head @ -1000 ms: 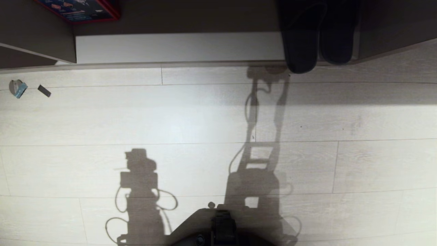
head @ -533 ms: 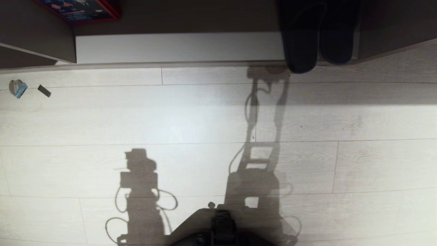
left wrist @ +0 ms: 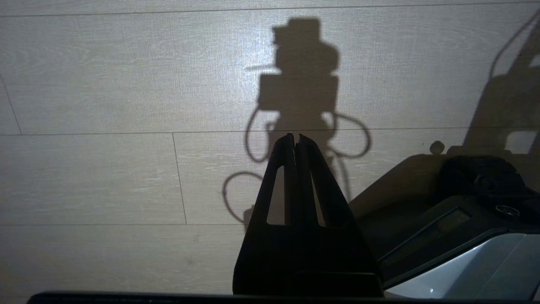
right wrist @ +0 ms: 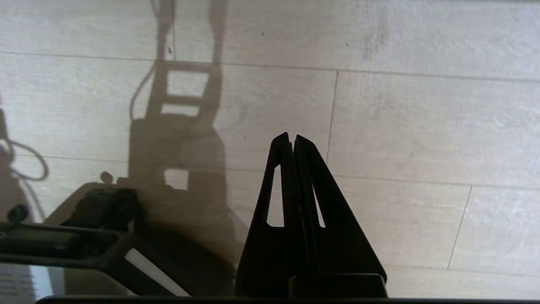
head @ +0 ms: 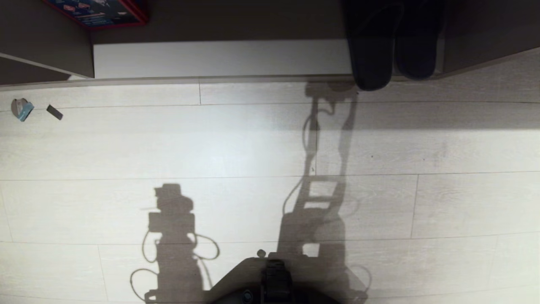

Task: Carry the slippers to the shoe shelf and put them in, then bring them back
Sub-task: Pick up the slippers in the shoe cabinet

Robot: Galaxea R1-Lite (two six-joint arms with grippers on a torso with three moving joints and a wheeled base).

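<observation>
Well beyond both closed jaws, the slippers (head: pixel 390 46) lie.

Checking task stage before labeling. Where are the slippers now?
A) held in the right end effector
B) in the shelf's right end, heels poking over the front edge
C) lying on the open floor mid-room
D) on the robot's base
B: the slippers sit side by side at the right end of the shoe shelf, one heel overhanging its front edge; the right end effector is shut on nothing.
</observation>
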